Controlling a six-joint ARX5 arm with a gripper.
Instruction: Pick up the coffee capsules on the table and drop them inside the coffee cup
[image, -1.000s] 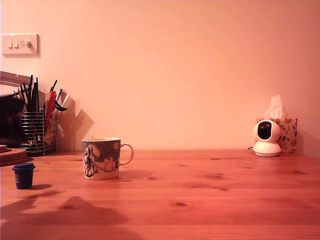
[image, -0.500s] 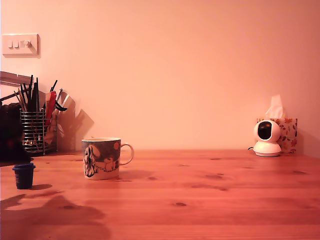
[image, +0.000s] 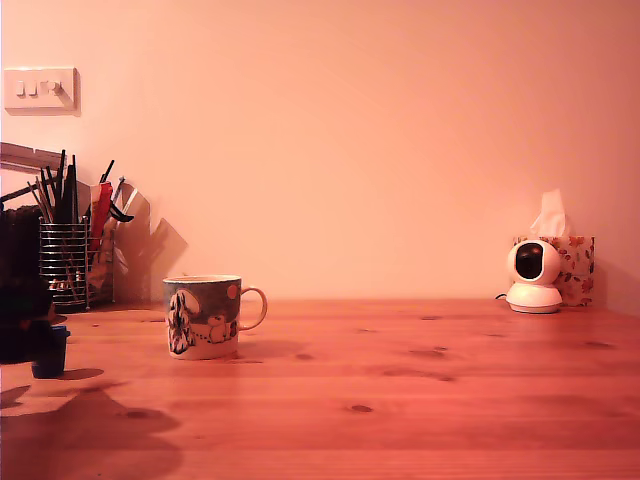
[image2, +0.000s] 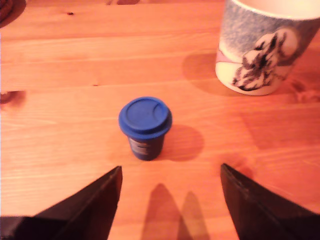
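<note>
A dark blue coffee capsule (image2: 145, 127) stands upright on the wooden table, flat rim up. My gripper (image2: 170, 169) is open, its two dark fingers (image2: 90, 210) spread wider than the capsule and a short way from it, touching nothing. In the exterior view the gripper (image: 22, 330) is a dark shape at the far left edge, hiding part of the capsule (image: 53, 355). The coffee cup (image: 203, 316) stands to the exterior view's right of the capsule, handle to the right. It is upright with a pale rim and a printed side (image2: 265, 50).
A wire-mesh utensil holder (image: 68, 262) stands at the back left against the wall. A white dome camera (image: 533, 277) and a floral tissue box (image: 578, 268) sit at the back right. A dark round object (image2: 6, 7) lies beyond the capsule.
My gripper has come further in from the exterior view's left and lower, now overlapping the blue capsule. The capsule and the cup have not moved.
</note>
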